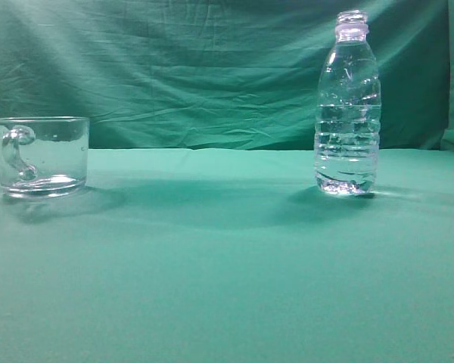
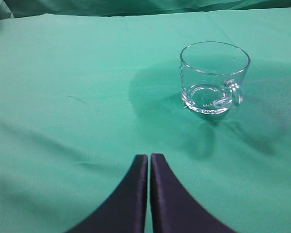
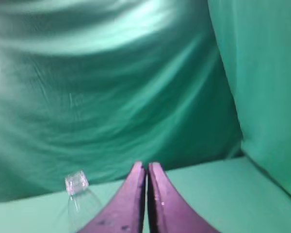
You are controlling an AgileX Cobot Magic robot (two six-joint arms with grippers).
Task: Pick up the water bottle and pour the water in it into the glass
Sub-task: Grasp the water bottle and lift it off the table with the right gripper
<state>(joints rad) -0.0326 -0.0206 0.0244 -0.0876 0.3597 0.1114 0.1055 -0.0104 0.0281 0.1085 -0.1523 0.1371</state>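
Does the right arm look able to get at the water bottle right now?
Probably yes. The water bottle stands upright alone on the green cloth, nothing beside it. The right claw is shut short of it and would have to open.

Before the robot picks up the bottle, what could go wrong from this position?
The water bottle is tall, narrow and uncapped, so a sideways bump could tip it and spill water on the green cloth. The right gripper is shut, so it must open first. The glass mug stands far from the bottle, so the carry could slosh.

left pincer (image 2: pixel 149 162) closed, empty, right pincer (image 3: pixel 146 170) closed, empty
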